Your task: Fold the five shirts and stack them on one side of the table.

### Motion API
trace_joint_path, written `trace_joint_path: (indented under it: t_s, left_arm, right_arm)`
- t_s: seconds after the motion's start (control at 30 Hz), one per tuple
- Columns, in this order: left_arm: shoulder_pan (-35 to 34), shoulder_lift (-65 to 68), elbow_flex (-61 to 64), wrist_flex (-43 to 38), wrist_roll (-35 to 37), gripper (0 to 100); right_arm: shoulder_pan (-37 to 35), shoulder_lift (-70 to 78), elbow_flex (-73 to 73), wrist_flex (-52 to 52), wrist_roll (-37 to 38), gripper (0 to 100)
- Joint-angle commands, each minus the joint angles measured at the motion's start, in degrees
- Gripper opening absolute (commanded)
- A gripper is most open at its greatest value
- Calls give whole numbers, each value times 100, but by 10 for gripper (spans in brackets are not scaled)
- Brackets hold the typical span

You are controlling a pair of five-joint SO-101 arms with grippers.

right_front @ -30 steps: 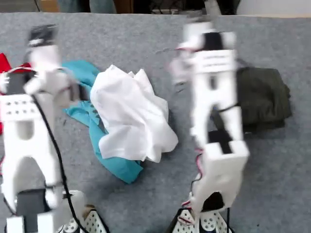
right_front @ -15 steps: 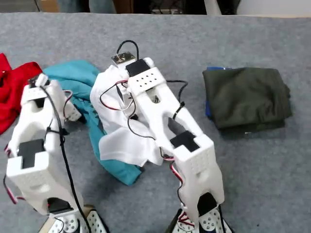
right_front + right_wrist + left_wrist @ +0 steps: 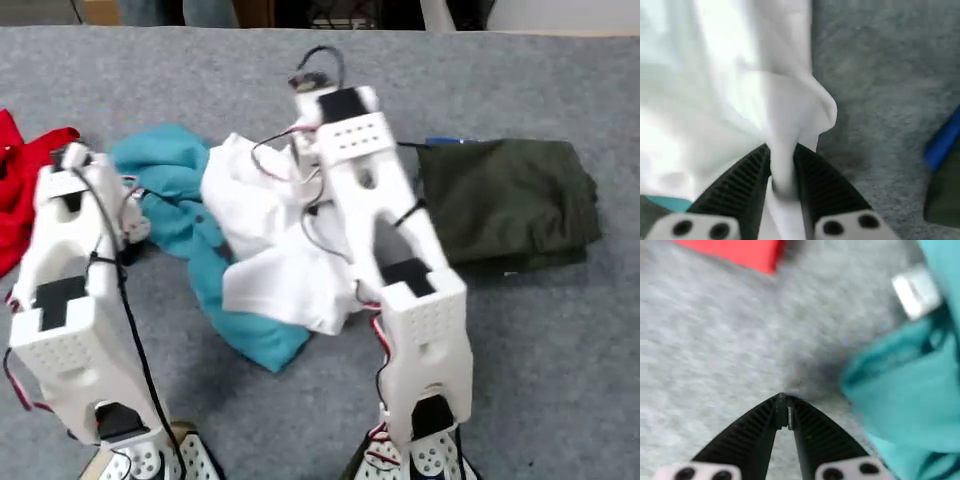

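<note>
Pinching a fold of the white shirt (image 3: 715, 75) in the right gripper (image 3: 782, 165), likely to lift it off the teal shirt (image 3: 910, 390). Holding the left gripper (image 3: 782, 412) clenched, empty, just beside that teal shirt.

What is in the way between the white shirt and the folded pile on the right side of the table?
Nothing visible. The right claw is shut on a fold of the white shirt, and only bare grey table lies between that shirt and the folded pile.
</note>
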Motion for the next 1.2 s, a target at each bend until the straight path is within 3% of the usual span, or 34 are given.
trace_joint_path:
  t_s: [0.0, 0.2, 0.37, 0.5, 0.6, 0.67, 0.77, 0.9, 0.97, 1.1, 1.17]
  left_arm:
    - [-303, -730, -295, 44, -290, 30]
    - [-391, -1714, -286, 35, -360, 30]
    - [470, -1811, -347, -114, -352, 34]
    - [1244, -1363, -391, -387, -97, 191]
    - [1420, -791, -532, -782, 756, 317]
    - [1455, -220, -699, -1108, 1389, 339]
    - [1534, 747, -1279, -1125, 1873, 339]
    - [1701, 1934, -2387, -448, 2048, 328]
    - [1710, 2330, -3143, 70, 1943, 261]
    - [1666, 2980, -4418, 976, 1187, 15]
    - [1578, 3209, -4884, 1336, 941, 47]
  right_arm:
    - [369, -462, -409, 62, 53, 12]
    - [580, -884, -453, 53, 62, 14]
    - [615, -901, -426, 53, 387, 15]
    - [651, -840, -426, 35, 457, 15]
    - [668, -646, -426, 35, 457, 15]
    - [668, -505, -409, 53, 457, 15]
    - [642, -497, -303, 53, 492, 15]
    - [668, -532, -295, 44, 756, 15]
    - [721, -532, -286, 53, 1046, 15]
    - [914, -585, -514, 35, 1547, 15]
    - [1011, -629, -673, 35, 1679, 15]
